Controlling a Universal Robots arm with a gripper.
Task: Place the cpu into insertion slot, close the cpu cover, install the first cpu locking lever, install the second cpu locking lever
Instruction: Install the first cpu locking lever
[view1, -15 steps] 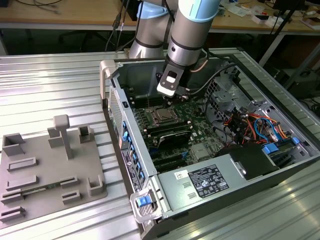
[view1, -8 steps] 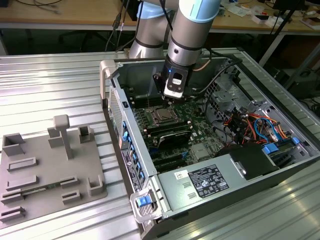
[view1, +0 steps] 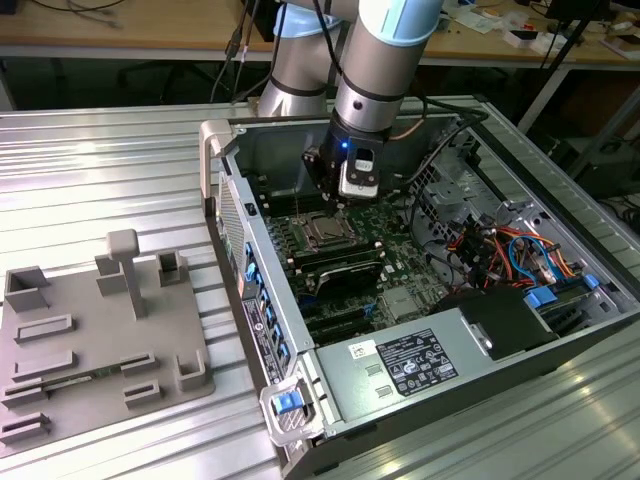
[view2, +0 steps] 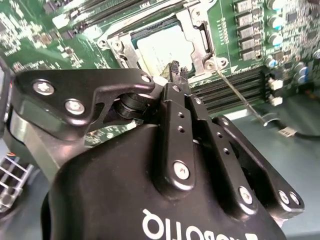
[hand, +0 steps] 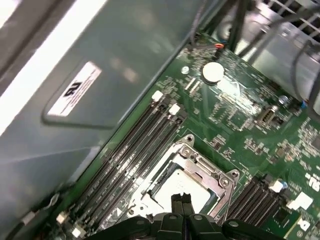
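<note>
Inside the open computer case (view1: 275, 150), the gripper (view2: 176, 70), jaws together, hangs just above the cpu (view2: 160, 47).

You are looking at a green circuit board (hand: 240, 115) that is carrying fine pale markings, and long black memory slots (hand: 135, 145) are crossing it. The cpu (view2: 162, 47) is showing a pale silvery face, and the cpu cover (view2: 197, 30) is shining silver. The gripper (view2: 177, 71) is appearing matt black with silver screws. In the exterior view the arm (view1: 385, 70) is looking silver-grey with a light blue cap. The table (view1: 90, 160) is showing silver ribbed stripes. The tray (view1: 100, 340) at the exterior view's left is looking plain grey, and orange, red and blue cables (view1: 510, 250) are showing at its right.
</note>
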